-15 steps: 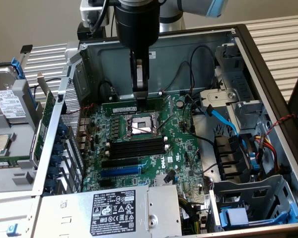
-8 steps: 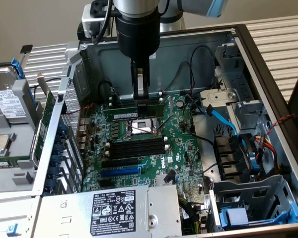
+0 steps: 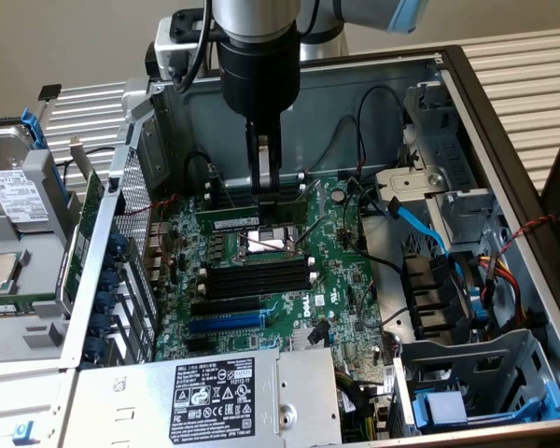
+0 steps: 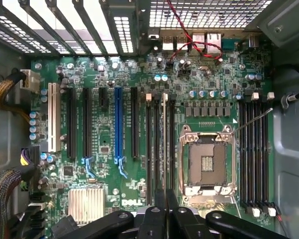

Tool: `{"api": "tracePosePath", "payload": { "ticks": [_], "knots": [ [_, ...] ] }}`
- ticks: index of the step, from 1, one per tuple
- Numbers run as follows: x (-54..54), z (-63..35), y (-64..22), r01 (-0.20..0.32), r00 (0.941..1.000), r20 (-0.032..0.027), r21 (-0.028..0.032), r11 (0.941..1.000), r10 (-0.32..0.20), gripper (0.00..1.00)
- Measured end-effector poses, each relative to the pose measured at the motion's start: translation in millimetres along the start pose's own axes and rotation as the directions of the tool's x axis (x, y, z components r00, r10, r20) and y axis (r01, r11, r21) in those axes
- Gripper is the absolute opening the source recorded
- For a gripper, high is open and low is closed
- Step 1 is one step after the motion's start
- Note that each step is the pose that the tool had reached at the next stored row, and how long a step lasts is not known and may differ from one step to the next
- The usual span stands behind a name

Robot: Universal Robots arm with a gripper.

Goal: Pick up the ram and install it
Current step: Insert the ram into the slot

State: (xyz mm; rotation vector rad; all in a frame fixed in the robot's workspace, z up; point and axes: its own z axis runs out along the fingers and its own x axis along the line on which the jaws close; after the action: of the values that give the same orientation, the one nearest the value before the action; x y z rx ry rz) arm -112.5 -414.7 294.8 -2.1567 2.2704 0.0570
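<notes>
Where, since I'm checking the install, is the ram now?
In the middle of the exterior view, the ram is held above the memory slots beside the CPU socket, in the gripper's fingertips.

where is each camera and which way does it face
exterior view: off the arm, above the open case, looking down into it; the arm's wrist and the tool, holding the ram, show.
wrist view: on the wrist, looking along the tool at the motherboard; the tool's tip shows.
shared: motherboard, CPU socket, tool.
</notes>
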Motion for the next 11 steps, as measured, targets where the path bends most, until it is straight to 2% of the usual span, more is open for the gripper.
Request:
{"api": "tracePosePath", "payload": {
  "ticks": [11],
  "knots": [
    [3.0, 8.4, -0.3, 0.008, 1.0000, 0.0003, 0.0008, 1.0000, -0.008, 0.12]
  ]
}}
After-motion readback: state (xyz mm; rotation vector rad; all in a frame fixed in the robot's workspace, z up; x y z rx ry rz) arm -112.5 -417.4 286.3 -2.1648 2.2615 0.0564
